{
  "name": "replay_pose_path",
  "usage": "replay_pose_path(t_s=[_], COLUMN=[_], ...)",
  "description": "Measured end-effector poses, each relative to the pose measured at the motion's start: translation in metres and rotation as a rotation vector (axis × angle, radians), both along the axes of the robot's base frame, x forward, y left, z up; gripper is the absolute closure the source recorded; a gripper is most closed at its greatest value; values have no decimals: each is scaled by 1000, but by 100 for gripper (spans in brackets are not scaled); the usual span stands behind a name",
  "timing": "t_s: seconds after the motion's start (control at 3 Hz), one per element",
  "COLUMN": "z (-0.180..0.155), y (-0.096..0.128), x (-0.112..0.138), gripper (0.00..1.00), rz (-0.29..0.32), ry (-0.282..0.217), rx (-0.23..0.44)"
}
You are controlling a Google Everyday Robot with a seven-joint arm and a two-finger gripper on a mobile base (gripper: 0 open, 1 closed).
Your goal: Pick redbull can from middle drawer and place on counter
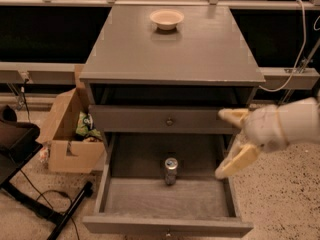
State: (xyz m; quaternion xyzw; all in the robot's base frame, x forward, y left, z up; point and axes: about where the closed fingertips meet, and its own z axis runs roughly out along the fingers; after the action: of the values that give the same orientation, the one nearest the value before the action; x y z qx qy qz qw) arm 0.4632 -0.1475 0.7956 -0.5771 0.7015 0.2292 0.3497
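Now, starting at 9 o'clock: an open cardboard box (67, 139) sits on the speckled floor just beside the grey cabinet's left flank, with green wrappers inside. A black stand (30, 199) lies at 8 o'clock, well apart from the drawers.

Moving in, the counter (170, 54) spreads flat and grey across the middle. Its only load is a shallow cream bowl (166, 19) at 12 o'clock, near the back edge. Under the counter, the shallow drawer front (150, 120) with its small knob is closed.

Below that, the middle drawer (150, 201) is pulled out toward 6 o'clock. The redbull can (171, 171) stands upright on its grained floor, toward the back and about centred between the side walls, touching neither. Its silver top faces up.

My claw (223, 144) is at 3 o'clock, reaching in from the right edge, level with the shallow drawer front and the open drawer's right wall. Its two cream fingers (239, 160) are spread wide apart, one above the other, and nothing is between them. The can lies at about 8 o'clock from the claw, near but clearly apart from it. The lower finger overlaps the drawer's right wall; I cannot tell whether it touches.

A pale cable (301, 39) hangs at 2 o'clock, behind my arm.
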Motion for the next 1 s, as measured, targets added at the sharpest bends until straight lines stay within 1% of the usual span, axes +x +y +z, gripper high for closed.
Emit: replay_pose_path(t_s=[0.33,0.67,1.0], z=[-35,-73,-73], y=[35,54,54], x=[10,8,8], gripper=[0,0,0], rz=[28,35,35], ry=[-7,9,9], rx=[211,355,355])
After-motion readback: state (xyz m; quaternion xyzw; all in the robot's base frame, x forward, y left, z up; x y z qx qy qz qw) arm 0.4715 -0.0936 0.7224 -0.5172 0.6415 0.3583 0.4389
